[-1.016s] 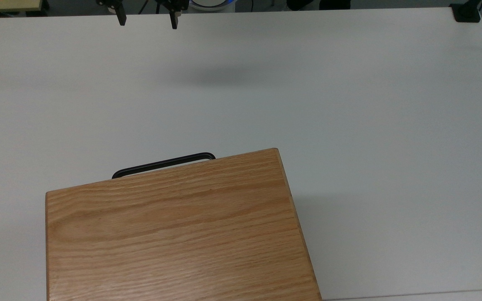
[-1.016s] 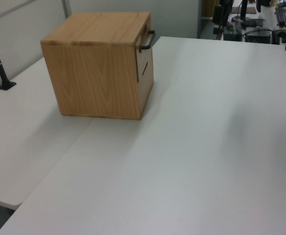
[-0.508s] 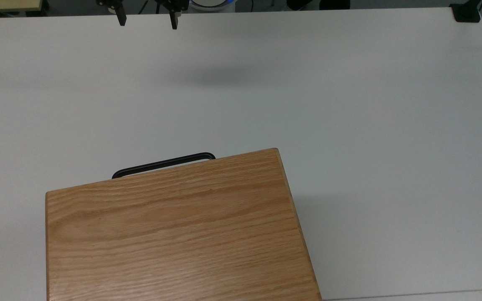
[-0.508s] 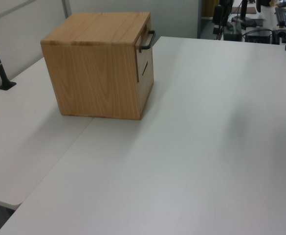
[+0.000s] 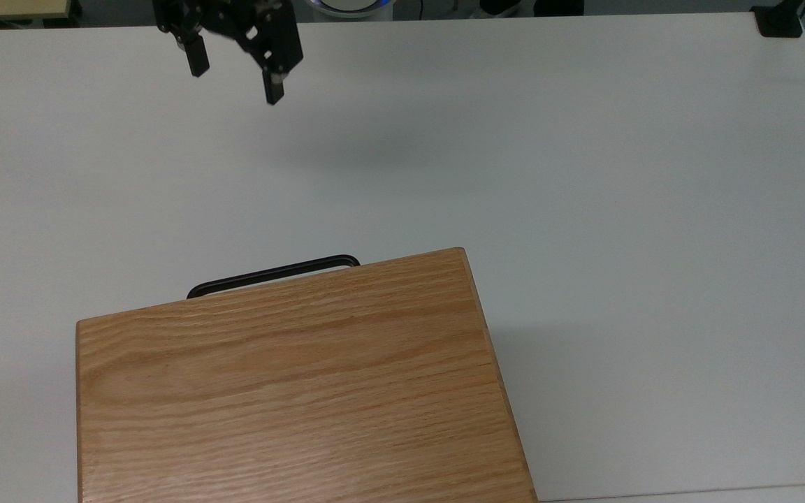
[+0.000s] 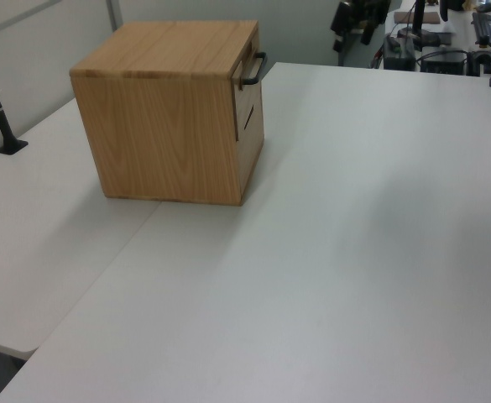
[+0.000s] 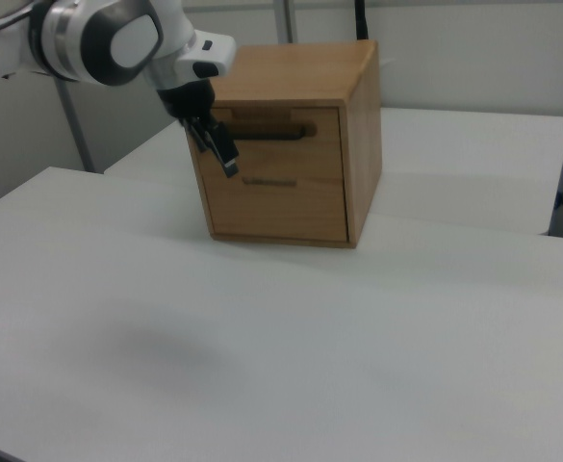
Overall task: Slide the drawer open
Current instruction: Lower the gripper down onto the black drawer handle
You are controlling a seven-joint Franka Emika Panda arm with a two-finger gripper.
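In the top view the oak cabinet (image 5: 291, 391) fills the lower left of the picture, its flat top panel (image 5: 284, 398) turned slightly askew on the white surface (image 5: 584, 209). Past the cabinet's far edge in this view the black bar handle (image 5: 273, 272) of the drawer juts out, running along that edge about midway between the top view's left corner of the cabinet and its right.

In the right view the drawer (image 7: 286, 144) sits at the top of the cabinet's front face, pushed in flush with the cabinet, its handle lying level across the front panel. Below it on the same face is a second front panel (image 7: 281, 207) with a short dark slot.

In the left view the cabinet stands at the upper left of the surface, the handle (image 6: 254, 70) sticking out from its upper right corner.

Farther off from the cabinet, near the far edge of the surface in the top view, hangs the black claw (image 5: 233, 82), well apart from the handle and above the surface, with a soft shadow (image 5: 360, 150) beneath. Its two fingers (image 5: 274, 87) stand wide apart with nothing between them. In the right view the white arm (image 7: 117, 43) reaches in from the upper left.
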